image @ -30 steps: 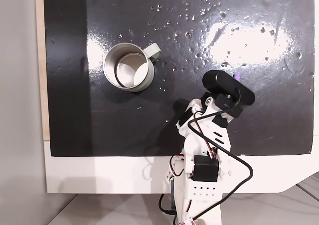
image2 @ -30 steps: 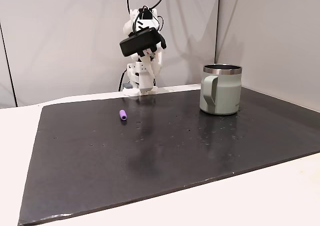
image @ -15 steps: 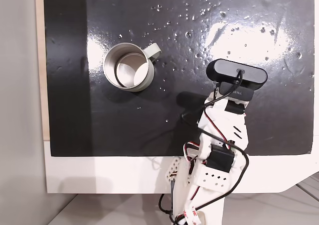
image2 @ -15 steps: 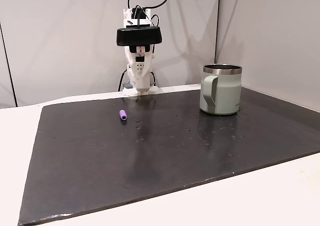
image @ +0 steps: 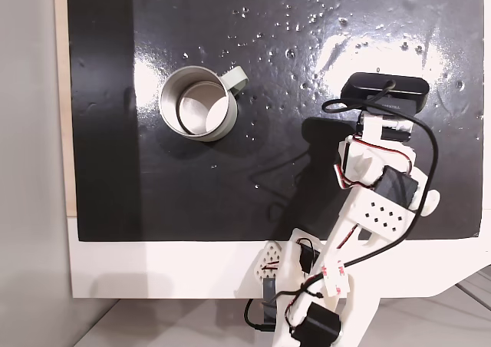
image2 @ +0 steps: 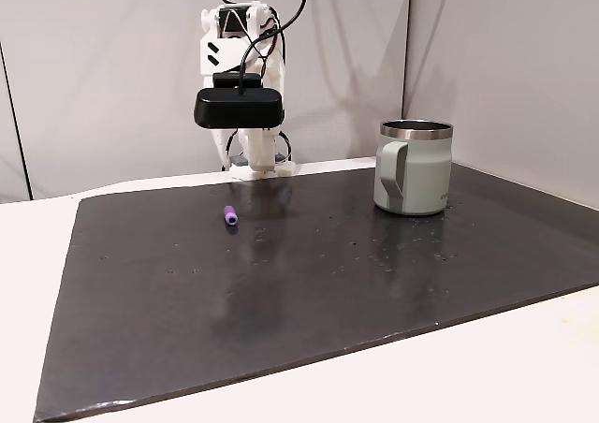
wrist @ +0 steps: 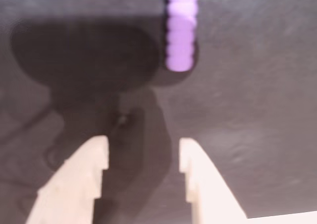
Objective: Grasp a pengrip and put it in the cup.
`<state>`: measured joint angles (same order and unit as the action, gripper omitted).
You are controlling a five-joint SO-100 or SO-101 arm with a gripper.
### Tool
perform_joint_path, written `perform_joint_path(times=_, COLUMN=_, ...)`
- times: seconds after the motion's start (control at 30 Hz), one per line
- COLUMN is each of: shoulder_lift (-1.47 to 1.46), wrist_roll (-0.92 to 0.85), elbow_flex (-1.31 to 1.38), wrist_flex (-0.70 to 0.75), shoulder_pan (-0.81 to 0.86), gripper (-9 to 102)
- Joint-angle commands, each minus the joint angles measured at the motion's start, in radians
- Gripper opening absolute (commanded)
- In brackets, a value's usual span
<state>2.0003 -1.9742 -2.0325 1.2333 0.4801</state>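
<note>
End effector (wrist: 143, 177) spread, empty, above the black mat. Pengrip (wrist: 182, 28) lies ahead of the fingertips, slightly right of centre, near the counter's arm-side edge; cup (image2: 413, 167) well apart. Suggest: advance, shift right, straddle it crosswise, descend, then pinch.

Pengrip (wrist: 182, 28) blurred, top cut off by wrist view's edge.
</note>
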Motion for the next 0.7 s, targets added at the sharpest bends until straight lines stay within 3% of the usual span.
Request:
perform_joint_path(times=0.0, shoulder_lift=-0.101, wrist_roll=-0.086, elbow_flex=0.155, wrist_flex=0.017, shoulder_pan=0.052, gripper=21)
perform_joint_path(times=0.3, shoulder_lift=-0.408, wrist_roll=-0.081, elbow_flex=0.456, wrist_flex=0.098, shoulder_pan=0.067, gripper=26)
perform_joint_path(times=0.67, shoulder_lift=-0.577, wrist_roll=-0.012, elbow_flex=0.509, wrist_flex=0.046, shoulder_pan=0.032, gripper=27)
